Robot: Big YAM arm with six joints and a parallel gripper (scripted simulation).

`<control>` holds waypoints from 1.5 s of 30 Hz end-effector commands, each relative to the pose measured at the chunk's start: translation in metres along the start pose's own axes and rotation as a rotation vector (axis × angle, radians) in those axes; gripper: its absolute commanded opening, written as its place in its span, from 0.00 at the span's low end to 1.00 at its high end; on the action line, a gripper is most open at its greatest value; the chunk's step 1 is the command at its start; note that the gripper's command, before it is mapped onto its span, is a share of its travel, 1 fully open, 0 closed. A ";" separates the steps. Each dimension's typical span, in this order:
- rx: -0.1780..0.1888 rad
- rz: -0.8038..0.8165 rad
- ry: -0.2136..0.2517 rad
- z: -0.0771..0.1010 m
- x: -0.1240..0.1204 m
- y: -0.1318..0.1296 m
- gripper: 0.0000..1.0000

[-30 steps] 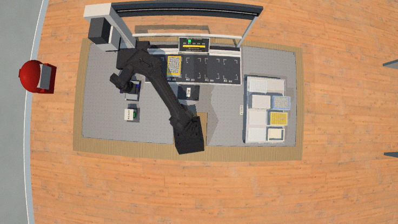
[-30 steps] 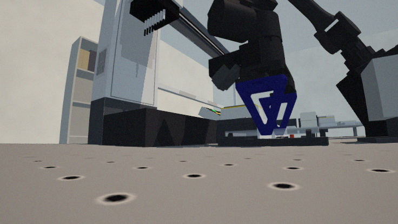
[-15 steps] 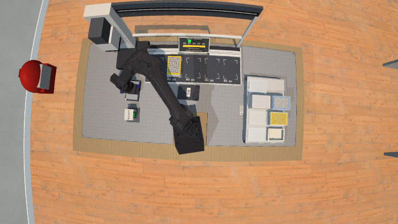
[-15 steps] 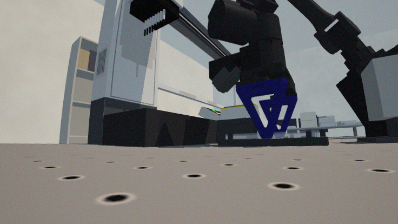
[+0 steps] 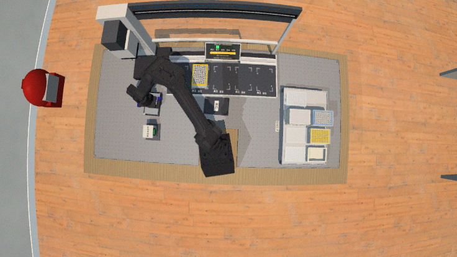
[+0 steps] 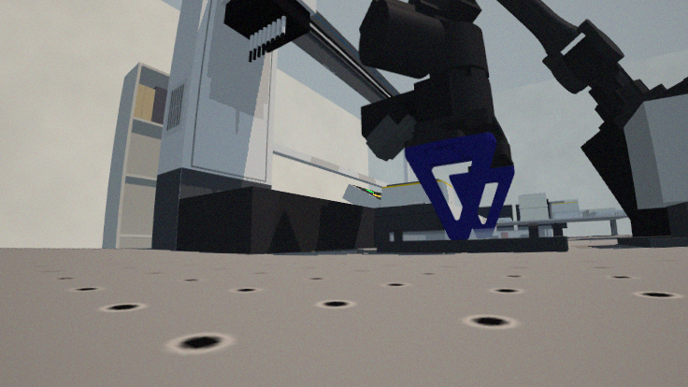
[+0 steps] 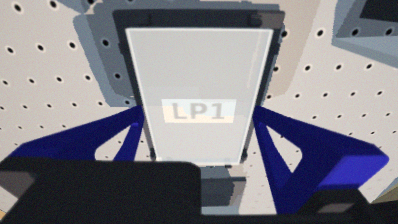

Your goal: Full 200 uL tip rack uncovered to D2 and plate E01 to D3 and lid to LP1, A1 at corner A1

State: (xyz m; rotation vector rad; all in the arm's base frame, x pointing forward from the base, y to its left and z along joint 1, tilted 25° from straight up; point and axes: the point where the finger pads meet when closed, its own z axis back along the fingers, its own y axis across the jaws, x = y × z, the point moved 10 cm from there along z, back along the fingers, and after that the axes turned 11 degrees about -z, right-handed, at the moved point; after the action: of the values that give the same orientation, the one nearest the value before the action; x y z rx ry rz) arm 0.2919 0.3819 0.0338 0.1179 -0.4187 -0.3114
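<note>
now the liquid handler (image 5: 115, 18) looms at the far side, its deck (image 5: 271, 92) carrying a yellow tip rack (image 5: 199, 75) at d2, while d3 beside it shows bare brackets. on the shelf (image 5: 282, 140) at the right the other racks and plates wait. nearer left, the lid (image 7: 200, 75) lies flat on lid park lp1 (image 7: 131, 20), inside the posts. the gripper (image 7: 200, 150) is spread wide, fingers flanking the lid, gripping nothing. risk, as i judge it: lifting off crooked could snag a long edge and drag the lid across a post.
</note>
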 end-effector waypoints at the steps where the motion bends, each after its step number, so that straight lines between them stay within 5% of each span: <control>1: 0.027 -0.004 -0.008 0.007 0.004 0.009 1.00; 37: 0.027 -0.004 -0.008 0.007 0.004 0.009 1.00; 45: 0.029 -0.001 -0.005 0.029 -0.001 0.007 1.00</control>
State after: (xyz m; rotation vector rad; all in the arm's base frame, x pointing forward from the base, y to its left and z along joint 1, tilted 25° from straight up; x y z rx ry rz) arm 0.2889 0.3804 0.0413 0.1154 -0.4165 -0.3101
